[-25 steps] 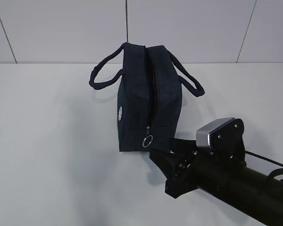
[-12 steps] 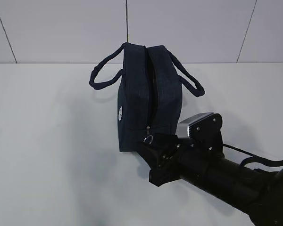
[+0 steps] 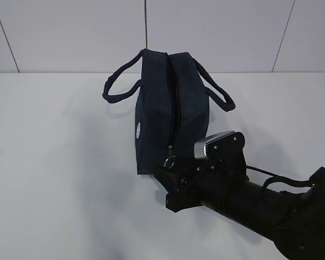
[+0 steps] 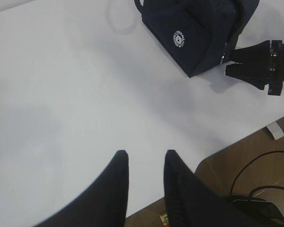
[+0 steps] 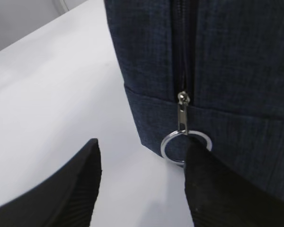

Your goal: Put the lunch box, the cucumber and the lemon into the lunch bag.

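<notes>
Presently you are at the unzipping step: your right gripper (image 5: 139, 182) stands open, holding nothing, its right-hand finger pointing at the ring pull (image 5: 185, 146) low on the lunch bag (image 3: 170, 116); next, close squarely on that ring

Lunch bag (image 3: 173, 108) is dark navy with a faint woven heather texture, handles (image 3: 119, 86) the same navy. Small round white logo (image 4: 179, 39) on its side panel. Zipper tape runs black down the end, with a silver ring pull (image 5: 185, 145). Worktop (image 3: 59, 179) is plain white, wall behind it pale grey panels with dark seams. Right gripper (image 5: 142, 184) fingers (image 5: 66, 189) are black and ribbed; left gripper (image 4: 143, 163) matches. Right arm's wrist camera housing (image 3: 214, 143) is silver-grey on black. Floor (image 4: 255, 156) beyond the worktop edge is brown.
</notes>
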Motion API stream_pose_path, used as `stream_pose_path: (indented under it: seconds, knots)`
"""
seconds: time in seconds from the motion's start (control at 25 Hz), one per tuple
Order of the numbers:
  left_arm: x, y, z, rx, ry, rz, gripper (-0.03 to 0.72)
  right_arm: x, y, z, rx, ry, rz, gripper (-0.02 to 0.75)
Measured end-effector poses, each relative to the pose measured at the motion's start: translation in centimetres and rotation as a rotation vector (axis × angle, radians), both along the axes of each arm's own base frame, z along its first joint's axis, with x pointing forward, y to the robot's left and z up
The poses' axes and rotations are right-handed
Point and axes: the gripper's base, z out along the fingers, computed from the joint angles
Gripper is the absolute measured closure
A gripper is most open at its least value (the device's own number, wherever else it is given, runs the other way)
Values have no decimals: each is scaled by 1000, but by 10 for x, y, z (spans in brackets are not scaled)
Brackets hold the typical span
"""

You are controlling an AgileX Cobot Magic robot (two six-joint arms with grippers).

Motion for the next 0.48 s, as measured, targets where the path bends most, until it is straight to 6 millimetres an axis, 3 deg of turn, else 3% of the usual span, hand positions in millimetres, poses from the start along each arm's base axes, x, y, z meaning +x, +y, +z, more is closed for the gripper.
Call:
stream_pose_path:
  seconds: [0.48]
  knots:
    - [0, 1, 0, 5, -5, 3, 507, 12, 6, -1, -18, 69, -30, 298]
